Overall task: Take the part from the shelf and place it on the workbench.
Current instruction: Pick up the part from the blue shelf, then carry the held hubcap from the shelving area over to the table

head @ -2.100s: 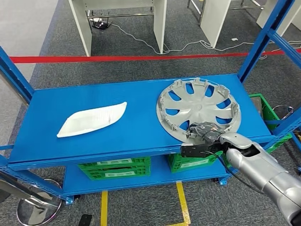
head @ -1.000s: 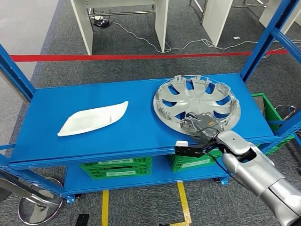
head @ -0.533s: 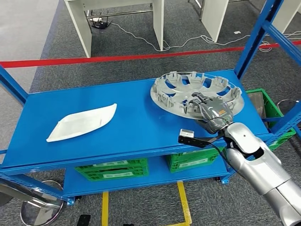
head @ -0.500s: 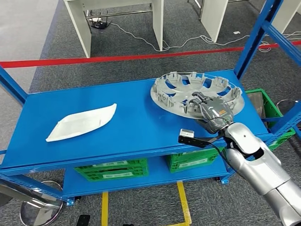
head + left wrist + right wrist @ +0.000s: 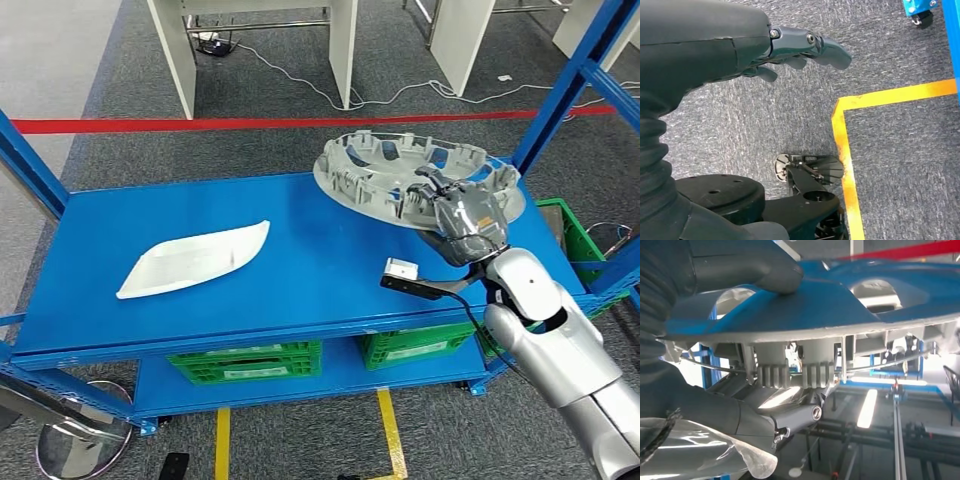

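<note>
My right hand grips the hubcap by its near rim only; tilted, it risks slipping. Left hand hangs released.

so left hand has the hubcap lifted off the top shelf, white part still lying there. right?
Wrong hand. The head view shows the right hand holding the hubcap above the top shelf; the left hand hangs empty over the floor. The white part does lie there.
</note>
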